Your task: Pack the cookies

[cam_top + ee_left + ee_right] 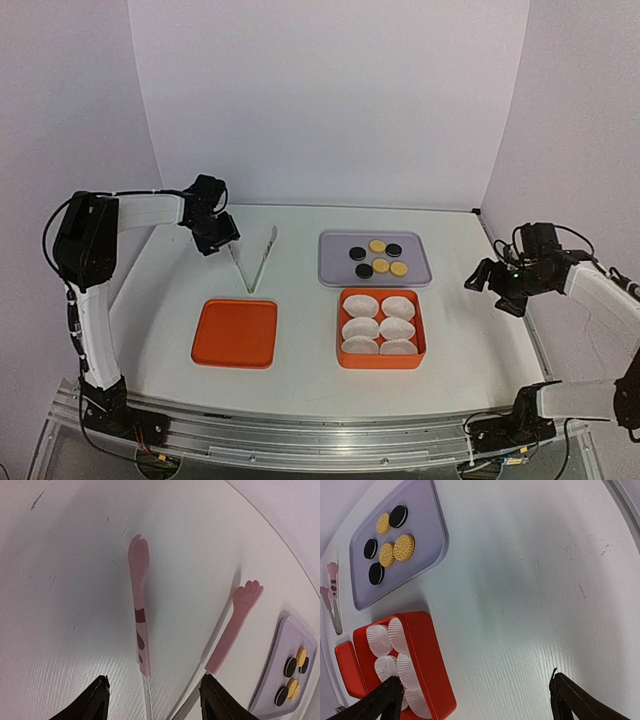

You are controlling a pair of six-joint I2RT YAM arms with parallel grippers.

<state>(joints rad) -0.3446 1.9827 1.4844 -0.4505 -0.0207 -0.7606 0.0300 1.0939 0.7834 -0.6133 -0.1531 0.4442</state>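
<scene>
The cookies (377, 258), three dark and three golden, lie on a lavender tray (335, 245) at the table's middle back. They also show in the right wrist view (404, 547) and the left wrist view (290, 667). Pink-tipped metal tongs (255, 262) lie spread in a V left of the tray. My left gripper (222, 238) hovers open over the tongs' (139, 610) left arm, which runs between its fingers (155, 680); the right arm passes just inside the right finger (212, 695). My right gripper (478, 280) is open over bare table (475, 680), right of the box.
An orange box (340, 330) holding several white paper cups stands in front of the tray; its side (427, 660) lies near my right gripper's left finger. The flat orange lid (236, 332) rests to the box's left. White walls close in the back and sides.
</scene>
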